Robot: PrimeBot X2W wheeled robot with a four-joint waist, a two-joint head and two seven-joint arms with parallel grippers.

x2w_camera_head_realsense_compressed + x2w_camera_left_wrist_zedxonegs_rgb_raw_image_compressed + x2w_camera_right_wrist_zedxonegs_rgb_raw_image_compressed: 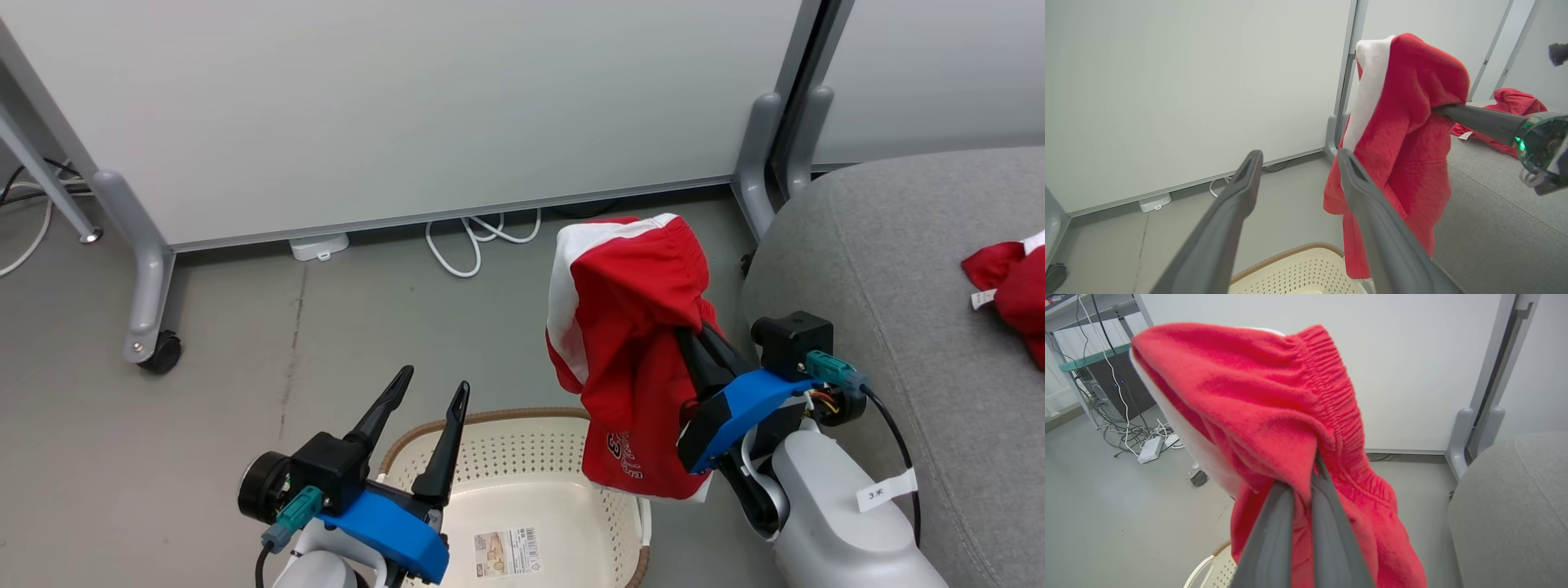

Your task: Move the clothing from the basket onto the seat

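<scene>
The red garment hangs in the air between the basket and the seat, pinched in the right gripper, whose two fingers are pressed together on a fold near its top. It drapes over and past the fingertips like a hood, so its long axis runs roughly up and down: the gathered elastic band and a white stripe sit at the top and left, and the end with the small logo points down. In the head view that lower hem overlaps the basket's right rim; whether it touches the rim cannot be told. The basket stands on the floor and shows a printed label on its bottom. The other garment lies crumpled on the seat, well apart from the gripper. The left gripper stands spread wide with nothing between its fingers, above the basket's left rim, tips pointing up toward the panel, beside the hanging cloth but apart from it
</scene>
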